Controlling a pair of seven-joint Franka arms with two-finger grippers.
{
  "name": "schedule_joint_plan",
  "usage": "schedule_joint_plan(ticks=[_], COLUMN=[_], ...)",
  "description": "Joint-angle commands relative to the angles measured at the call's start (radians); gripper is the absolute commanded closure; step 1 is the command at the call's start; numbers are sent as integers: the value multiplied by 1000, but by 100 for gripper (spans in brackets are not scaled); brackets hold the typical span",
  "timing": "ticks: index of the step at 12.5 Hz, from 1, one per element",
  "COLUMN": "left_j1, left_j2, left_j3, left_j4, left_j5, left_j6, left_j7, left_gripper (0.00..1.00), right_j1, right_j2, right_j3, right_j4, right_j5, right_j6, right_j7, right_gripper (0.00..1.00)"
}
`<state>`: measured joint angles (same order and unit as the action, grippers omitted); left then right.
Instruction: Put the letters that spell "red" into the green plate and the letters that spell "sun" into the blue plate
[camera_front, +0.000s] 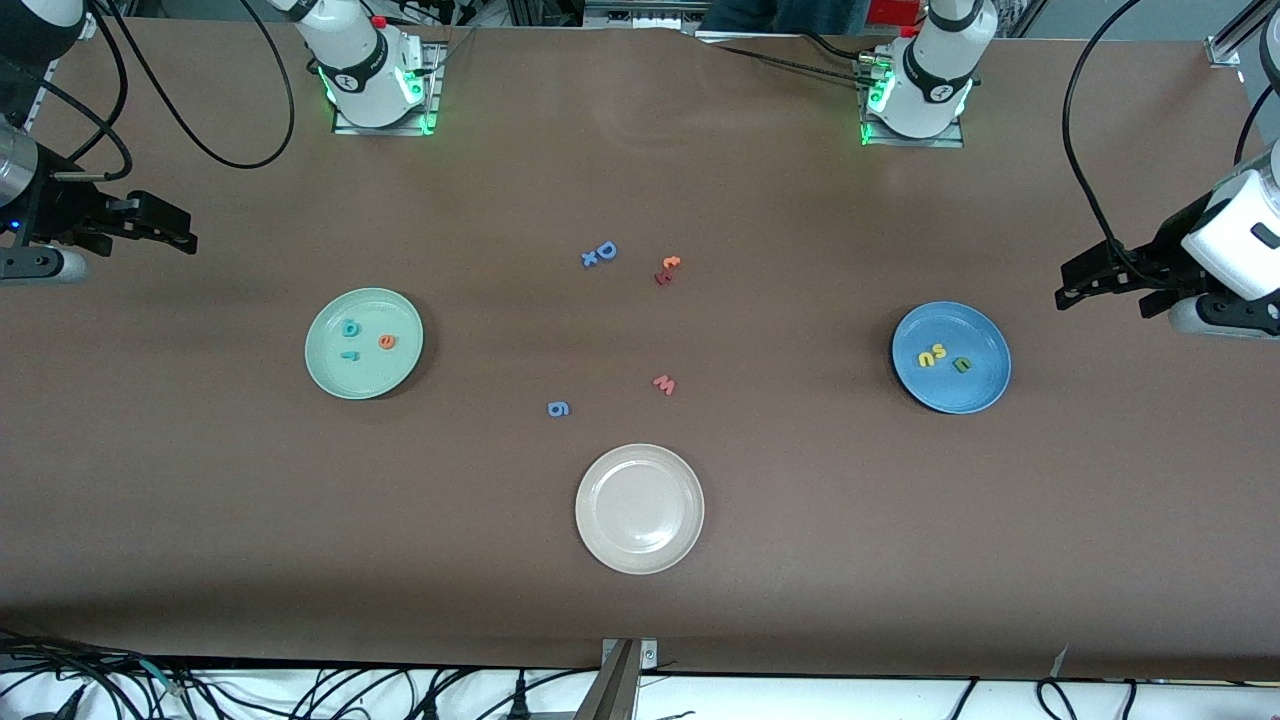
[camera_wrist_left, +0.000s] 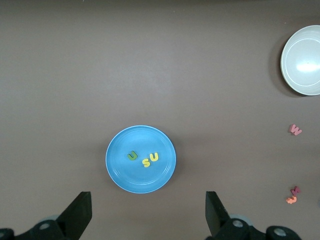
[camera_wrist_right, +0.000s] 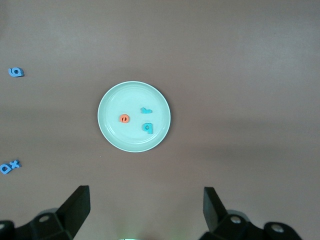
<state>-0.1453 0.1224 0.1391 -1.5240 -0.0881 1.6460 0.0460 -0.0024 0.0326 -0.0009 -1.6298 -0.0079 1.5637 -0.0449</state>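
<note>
The green plate (camera_front: 372, 378) (camera_wrist_right: 131, 141) lies toward the right arm's end and holds the orange "e" (camera_front: 386, 342) (camera_wrist_right: 124, 118), the teal "d" (camera_front: 350, 327) (camera_wrist_right: 147, 128) and the small teal "r" (camera_front: 348, 353) (camera_wrist_right: 146, 110). Toward the left arm's end, the blue plate (camera_front: 962, 396) (camera_wrist_left: 141, 181) holds the yellow "s" (camera_front: 939, 352) (camera_wrist_left: 146, 162), the yellow "n" (camera_front: 926, 357) (camera_wrist_left: 154, 157) and the olive "u" (camera_front: 962, 365) (camera_wrist_left: 132, 156). My right gripper (camera_front: 180, 232) (camera_wrist_right: 145, 197) hangs open and empty over the table beside the green plate. My left gripper (camera_front: 1065, 285) (camera_wrist_left: 148, 205) hangs open and empty beside the blue plate.
A cream-white plate (camera_front: 639, 545) (camera_wrist_left: 290, 75) sits mid-table, nearest the front camera. Loose letters lie between the plates: a blue "D" with an "x" (camera_front: 600, 253), an orange "t" beside a red letter (camera_front: 667, 268), a salmon "w" (camera_front: 664, 384) and a blue "g" (camera_front: 558, 408).
</note>
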Motion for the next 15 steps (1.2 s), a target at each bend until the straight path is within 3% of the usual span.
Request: schedule_joint_plan(ticks=[1,15], left_j1=[-7,-11], left_j2=[-10,-10], left_j3=[-3,-35], left_j4=[-5,1], left_j5=[28,54], left_j6=[-9,-8], left_j7=[11,5], left_gripper=[0,0], right_j1=[-5,-5], right_j2=[-11,-11], right_j3=[4,4], right_j4=[2,4], right_j5=[6,6], right_j6=[-14,-13], right_j7=[-13,-13], right_gripper=[0,0])
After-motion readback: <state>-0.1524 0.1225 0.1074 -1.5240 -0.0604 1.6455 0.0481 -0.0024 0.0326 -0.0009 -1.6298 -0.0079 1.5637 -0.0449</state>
